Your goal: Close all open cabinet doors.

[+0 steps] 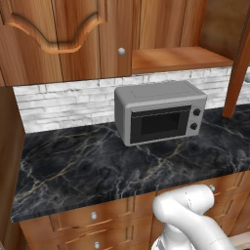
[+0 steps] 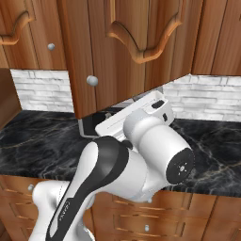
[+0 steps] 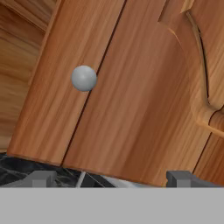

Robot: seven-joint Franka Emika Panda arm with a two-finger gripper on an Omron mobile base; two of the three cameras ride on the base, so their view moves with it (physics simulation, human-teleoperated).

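An open cabinet door [image 2: 127, 56], reddish-brown with arched moulding and a round silver knob [image 2: 92, 80], swings out over the counter. In the left base view it shows edge-on as the open door [image 1: 238, 73], beside the bare cabinet shelf [image 1: 180, 58]. The hand view looks at this door's face [image 3: 131, 100] from close by, with its knob [image 3: 83, 78] up and to the left. My gripper [image 3: 111, 178] is open and holds nothing, its fingertips [image 3: 43, 178] level with the door's lower edge. A shut cabinet door [image 1: 58, 34] with a knob [image 1: 121, 51] hangs to the left.
A grey microwave [image 1: 158, 117] stands on the black marble counter [image 1: 73, 166] under the open cabinet. White brick backsplash [image 1: 63, 102] runs behind it. Drawer fronts [image 1: 93, 217] with silver knobs lie below the counter edge. My arm [image 2: 117, 169] rises in front of the counter.
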